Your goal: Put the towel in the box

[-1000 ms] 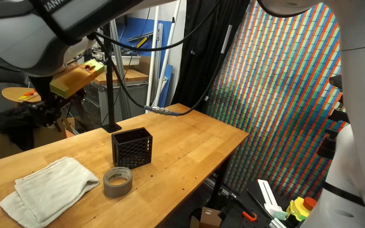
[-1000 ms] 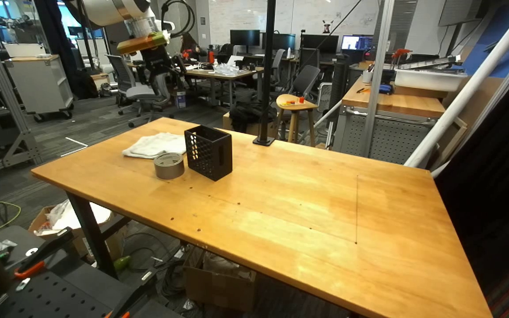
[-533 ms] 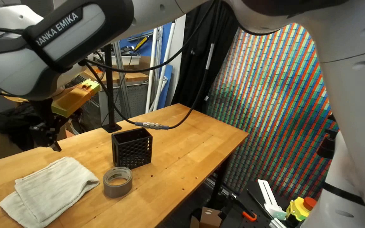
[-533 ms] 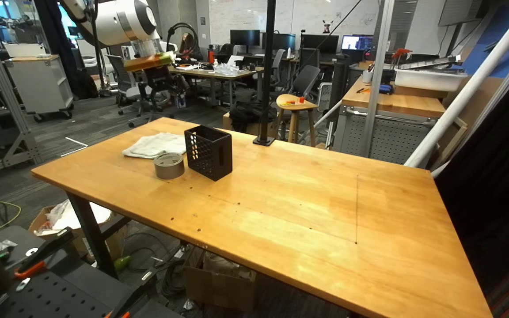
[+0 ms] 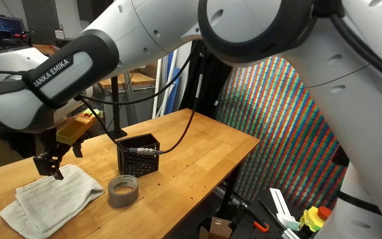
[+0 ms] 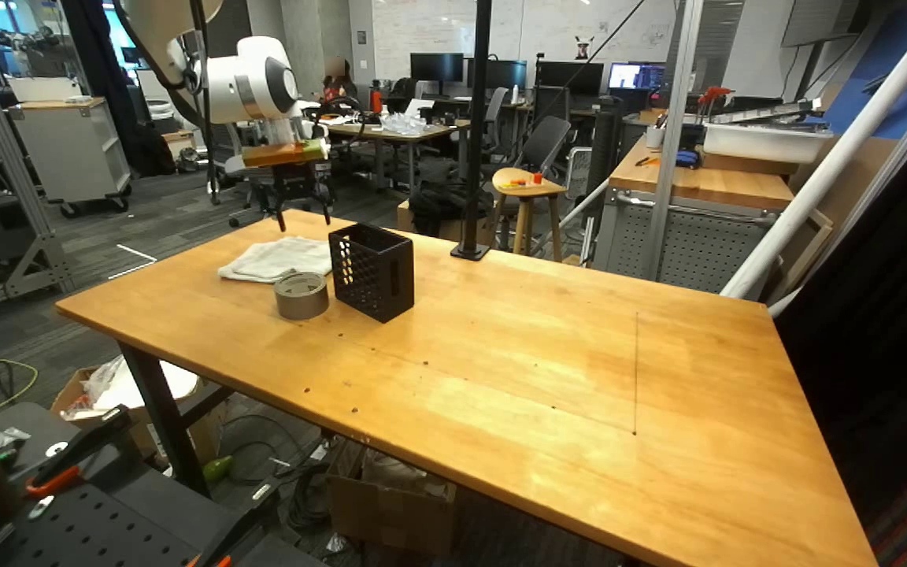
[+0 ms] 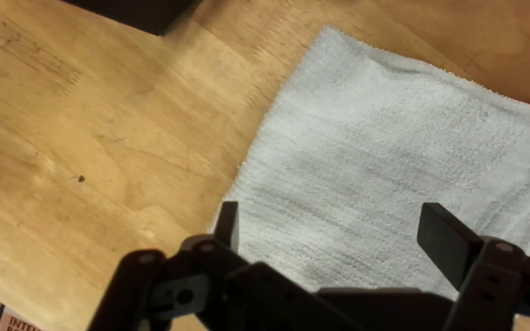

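One claw, two fingers spread, hangs above one towel near one tape roll and one black box.

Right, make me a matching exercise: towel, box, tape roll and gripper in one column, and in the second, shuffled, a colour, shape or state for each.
Column one:
1. towel
2. box
3. tape roll
4. gripper

Column two:
A. black, pierced with holes
B. jaws apart, holding nothing
C. grey-brown, ring-shaped
D. off-white, folded

Right pairs: 1-D, 2-A, 3-C, 4-B.
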Tool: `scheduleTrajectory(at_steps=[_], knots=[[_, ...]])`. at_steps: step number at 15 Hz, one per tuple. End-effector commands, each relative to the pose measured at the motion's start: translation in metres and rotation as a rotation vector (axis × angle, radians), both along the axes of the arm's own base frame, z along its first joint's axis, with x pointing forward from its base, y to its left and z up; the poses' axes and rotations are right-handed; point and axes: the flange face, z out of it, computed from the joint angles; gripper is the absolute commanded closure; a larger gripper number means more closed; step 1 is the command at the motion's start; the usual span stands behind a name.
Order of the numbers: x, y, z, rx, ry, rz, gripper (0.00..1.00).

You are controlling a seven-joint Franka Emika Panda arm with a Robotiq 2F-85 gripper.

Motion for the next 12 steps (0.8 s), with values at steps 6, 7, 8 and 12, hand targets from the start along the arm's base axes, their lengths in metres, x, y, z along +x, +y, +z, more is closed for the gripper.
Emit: scheduleTrajectory(at_steps=[6, 7, 8, 12], knots=[[0.038, 0.017, -0.032, 0.037, 0.034, 0.035, 0.0], [0.04, 0.017, -0.036, 0.035, 0.039, 0.035, 0.0], [0.041, 0.019, -0.039, 0.033, 0.045, 0.038, 0.0], [0.04, 0.025, -0.067, 0.033, 0.094, 0.049, 0.0]])
